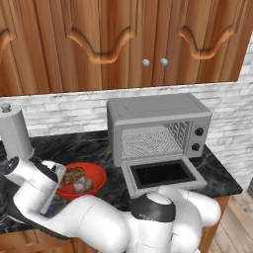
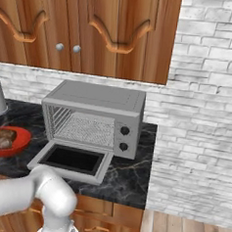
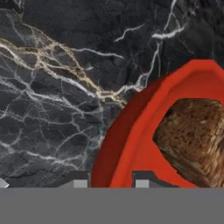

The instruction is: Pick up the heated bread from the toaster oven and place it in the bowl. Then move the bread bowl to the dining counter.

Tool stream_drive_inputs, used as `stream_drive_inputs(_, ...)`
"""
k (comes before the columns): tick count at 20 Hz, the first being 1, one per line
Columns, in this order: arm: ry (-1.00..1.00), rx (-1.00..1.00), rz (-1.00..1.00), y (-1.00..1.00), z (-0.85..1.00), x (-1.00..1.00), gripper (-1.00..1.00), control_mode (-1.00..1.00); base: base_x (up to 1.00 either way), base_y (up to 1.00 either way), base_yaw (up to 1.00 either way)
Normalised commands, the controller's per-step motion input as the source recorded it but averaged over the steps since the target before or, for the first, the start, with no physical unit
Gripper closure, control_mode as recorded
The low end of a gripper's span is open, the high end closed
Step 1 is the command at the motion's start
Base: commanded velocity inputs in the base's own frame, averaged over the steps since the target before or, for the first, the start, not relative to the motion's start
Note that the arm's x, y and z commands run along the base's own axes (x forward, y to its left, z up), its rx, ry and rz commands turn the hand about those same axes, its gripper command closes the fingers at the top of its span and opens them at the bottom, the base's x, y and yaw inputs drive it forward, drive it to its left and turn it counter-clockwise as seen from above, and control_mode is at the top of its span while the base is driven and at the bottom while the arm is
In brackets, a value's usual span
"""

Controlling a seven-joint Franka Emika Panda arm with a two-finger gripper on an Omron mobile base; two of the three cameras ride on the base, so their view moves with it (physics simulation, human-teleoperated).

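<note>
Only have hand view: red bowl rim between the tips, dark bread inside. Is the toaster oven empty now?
Observer: Yes. In the left base view the toaster oven has its door dropped open and the wire rack is bare.
Operator: Anything else in the bowl?
Observer: The bowl holds two pieces, the heated bread and a paler roll right beside it.
Operator: Which side of the bowl am I on?
Observer: The gripper clamps the rim on the side away from the oven, toward the paper towel roll at the counter's left end.
</note>
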Motion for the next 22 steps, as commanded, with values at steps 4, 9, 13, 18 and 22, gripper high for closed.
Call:
stream_drive_inputs(4, -0.44, -0.14, 0.0, -0.46, 0.92, -0.6, 1.0, -1.0, 0.0, 0.0, 0.0)
stream_drive_inputs(9, -0.51, -0.17, 0.0, -0.45, 1.0, -0.64, 1.0, -1.0, 0.0, 0.0, 0.0)
stream_drive_inputs(13, -0.3, -0.05, 0.0, -0.58, 1.0, -0.31, 1.0, -1.0, 0.0, 0.0, 0.0)
stream_drive_inputs(18, -0.2, 0.0, 0.03, -0.96, 0.95, -0.36, 1.0, -1.0, 0.0, 0.0, 0.0)
stream_drive_inputs(22, -0.11, 0.0, 0.05, -0.64, 0.72, -0.3, 1.0, -1.0, 0.0, 0.0, 0.0)
